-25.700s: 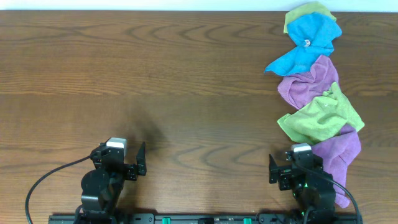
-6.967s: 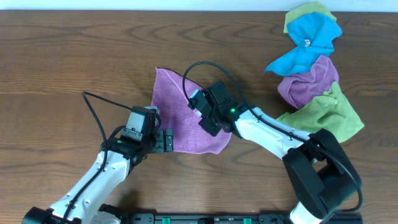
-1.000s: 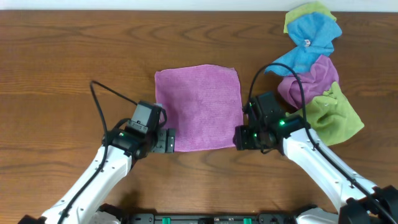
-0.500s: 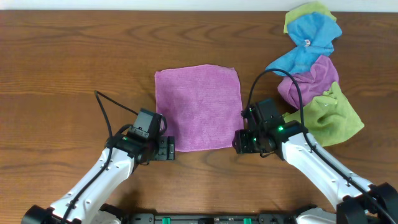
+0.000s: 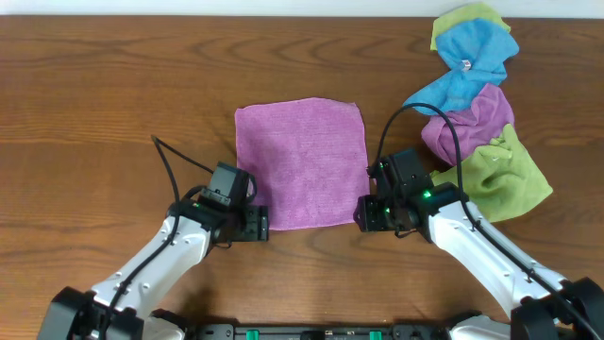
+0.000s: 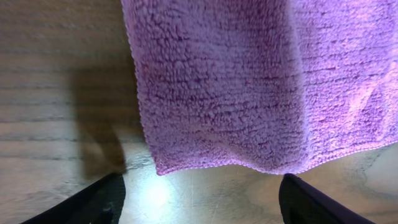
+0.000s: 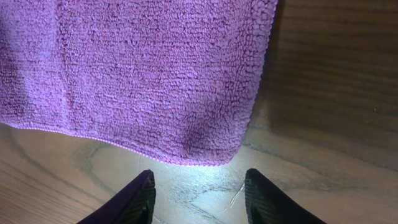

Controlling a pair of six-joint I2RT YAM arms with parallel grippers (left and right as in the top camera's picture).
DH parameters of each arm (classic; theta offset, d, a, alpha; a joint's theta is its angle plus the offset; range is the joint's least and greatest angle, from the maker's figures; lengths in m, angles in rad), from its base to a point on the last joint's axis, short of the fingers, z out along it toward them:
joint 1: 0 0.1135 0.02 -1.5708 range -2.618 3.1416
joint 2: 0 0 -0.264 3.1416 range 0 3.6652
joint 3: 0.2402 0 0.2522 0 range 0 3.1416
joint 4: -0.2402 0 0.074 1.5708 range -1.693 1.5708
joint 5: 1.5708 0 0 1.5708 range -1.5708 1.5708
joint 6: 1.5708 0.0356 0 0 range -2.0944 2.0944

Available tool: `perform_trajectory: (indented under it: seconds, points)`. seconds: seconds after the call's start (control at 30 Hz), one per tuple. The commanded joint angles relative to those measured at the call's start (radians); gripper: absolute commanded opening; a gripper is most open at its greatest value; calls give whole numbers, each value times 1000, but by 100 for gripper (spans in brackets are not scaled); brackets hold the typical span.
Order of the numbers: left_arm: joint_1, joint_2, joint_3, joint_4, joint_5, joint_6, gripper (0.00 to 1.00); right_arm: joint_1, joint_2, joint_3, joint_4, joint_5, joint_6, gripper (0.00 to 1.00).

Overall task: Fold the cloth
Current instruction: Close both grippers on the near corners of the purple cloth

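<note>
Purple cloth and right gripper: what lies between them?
Only bare table, seen in the right wrist view, separates purple cloth from right gripper.

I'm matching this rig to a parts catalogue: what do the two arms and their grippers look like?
The left arm and right arm have white links and black joints. The left gripper and right gripper are black, with dark fingers. A black cable loops off each wrist; a green light glows on the right arm.
</note>
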Motion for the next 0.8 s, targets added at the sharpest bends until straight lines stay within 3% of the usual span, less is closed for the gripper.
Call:
perform_trajectory:
  seconds: [0.0, 0.53, 0.67, 0.77]
  points:
    - [-3, 7, -13, 10, 8, -5, 75, -11, 7, -7, 3, 1, -14, 46]
    - [-3, 75, -13, 32, 7, -4, 56, -29, 7, -7, 3, 3, -14, 45]
    - [-3, 75, -13, 35, 6, -4, 38, -29, 7, -7, 3, 3, -14, 44]
    - [-3, 75, -13, 35, 3, -3, 18, -29, 7, -7, 2, 3, -14, 41]
